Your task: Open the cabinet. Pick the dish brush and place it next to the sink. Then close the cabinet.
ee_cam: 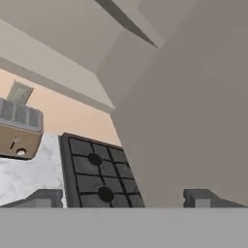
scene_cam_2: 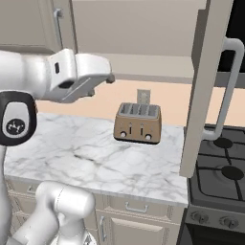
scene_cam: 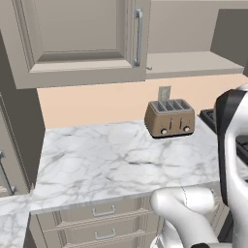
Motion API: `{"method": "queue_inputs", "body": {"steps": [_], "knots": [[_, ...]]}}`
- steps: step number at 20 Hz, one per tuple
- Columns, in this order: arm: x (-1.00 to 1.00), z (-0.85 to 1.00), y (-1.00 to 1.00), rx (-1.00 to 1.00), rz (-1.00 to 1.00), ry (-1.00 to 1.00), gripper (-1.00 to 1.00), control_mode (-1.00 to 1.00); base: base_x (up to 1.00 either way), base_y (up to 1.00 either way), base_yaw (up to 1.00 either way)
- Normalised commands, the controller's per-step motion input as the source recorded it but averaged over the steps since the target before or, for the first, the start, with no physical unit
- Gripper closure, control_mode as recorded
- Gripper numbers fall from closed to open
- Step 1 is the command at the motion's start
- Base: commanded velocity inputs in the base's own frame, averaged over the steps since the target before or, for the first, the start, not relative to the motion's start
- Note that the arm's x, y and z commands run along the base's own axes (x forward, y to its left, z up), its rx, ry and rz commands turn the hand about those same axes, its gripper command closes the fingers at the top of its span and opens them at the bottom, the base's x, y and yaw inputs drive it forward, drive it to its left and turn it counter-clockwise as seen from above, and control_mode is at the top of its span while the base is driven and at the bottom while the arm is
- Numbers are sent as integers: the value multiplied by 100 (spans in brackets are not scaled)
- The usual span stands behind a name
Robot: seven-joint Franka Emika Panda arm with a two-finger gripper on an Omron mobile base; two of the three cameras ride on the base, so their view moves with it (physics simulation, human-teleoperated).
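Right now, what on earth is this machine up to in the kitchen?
A white robot arm is working on the wall cabinet above a marble counter. The cabinet's right door stands swung open, out over the stove, while the left door looks shut. The hand is close beside the open door, fingers apart and holding nothing. A toaster sits on the counter by the wall.

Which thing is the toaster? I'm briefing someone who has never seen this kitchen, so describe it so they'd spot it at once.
Start at the white marble counter below the wall cabinet. At its back, against the peach wall and beside the black stove, stands the toaster. It is a bronze-brown box with four top slots and small round knobs on its front.
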Motion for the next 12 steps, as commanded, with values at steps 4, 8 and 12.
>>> {"method": "queue_inputs", "body": {"steps": [4,8,12], "knots": [[-11,-1,95,26,15,-6,-100,-100,0,0,0],[-15,0,95,27,14,-5,-100,-100,0,0,0],[-21,-2,82,29,11,-9,-100,-100,0,0,0]]}}
